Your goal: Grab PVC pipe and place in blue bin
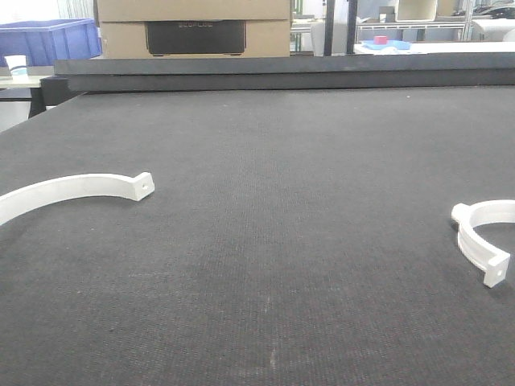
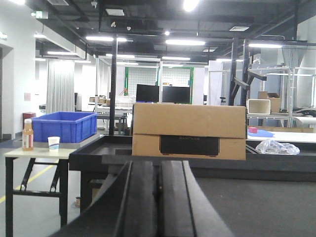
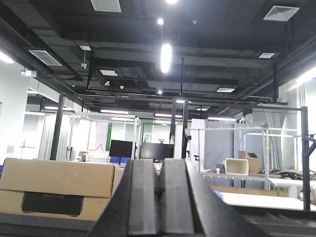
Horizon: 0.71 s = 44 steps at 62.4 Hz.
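The PVC pipe (image 1: 480, 239), a thick white half-ring with a holed tab, lies on the dark table mat (image 1: 290, 225) at the right edge of the front view. The blue bin (image 1: 44, 40) stands on a side table beyond the table's far left corner, and the left wrist view shows the blue bin (image 2: 64, 126) there as well. My left gripper (image 2: 159, 165) is shut with nothing in it and points level toward the far end. My right gripper (image 3: 159, 165) is shut and empty too, aimed slightly upward. Neither gripper appears in the front view.
A longer, flatter white arc strip (image 1: 76, 190) lies on the mat at the left. A cardboard box (image 1: 193, 28) stands behind the raised black rim (image 1: 282, 68) at the table's far end. A bottle (image 2: 27, 135) and a paper cup (image 2: 54, 143) stand beside the bin.
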{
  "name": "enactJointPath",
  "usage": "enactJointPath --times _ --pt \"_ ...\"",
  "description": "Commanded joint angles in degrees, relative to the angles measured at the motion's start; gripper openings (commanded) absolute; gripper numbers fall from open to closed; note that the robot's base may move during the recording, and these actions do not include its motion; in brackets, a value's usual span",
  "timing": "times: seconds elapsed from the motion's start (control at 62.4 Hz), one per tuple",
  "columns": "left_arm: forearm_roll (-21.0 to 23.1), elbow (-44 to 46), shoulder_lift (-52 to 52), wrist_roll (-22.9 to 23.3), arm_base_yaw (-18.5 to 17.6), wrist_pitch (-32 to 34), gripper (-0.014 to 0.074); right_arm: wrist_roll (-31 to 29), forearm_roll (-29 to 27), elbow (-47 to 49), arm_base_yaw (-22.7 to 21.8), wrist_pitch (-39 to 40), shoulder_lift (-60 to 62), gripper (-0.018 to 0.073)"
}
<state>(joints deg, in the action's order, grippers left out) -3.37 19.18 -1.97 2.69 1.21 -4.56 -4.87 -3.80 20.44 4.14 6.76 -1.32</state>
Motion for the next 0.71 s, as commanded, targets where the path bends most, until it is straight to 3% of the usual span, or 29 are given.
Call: enactJointPath --times 0.0,0.385,0.513,0.69 --pt "-0.9 4.7 -2.7 -0.1 0.1 -4.6 -0.0111 -0.3 -0.3 4.1 0.1 -5.3 -2.8 -0.0167" --pt "-0.9 24.8 -21.7 -0.1 0.1 -24.7 -0.0111 0.3 -6.8 19.5 0.1 -25.2 -19.2 -0.0167" --pt "-0.9 28.2 -27.5 -0.1 0.1 -27.2 -0.0111 0.3 -7.9 24.2 0.1 -35.6 -26.7 -0.0167" --pt "0.4 33.0 -34.6 -0.1 0.1 -35.9 -0.0111 0.3 -8.0 29.8 0.1 -47.4 -37.4 -0.0167"
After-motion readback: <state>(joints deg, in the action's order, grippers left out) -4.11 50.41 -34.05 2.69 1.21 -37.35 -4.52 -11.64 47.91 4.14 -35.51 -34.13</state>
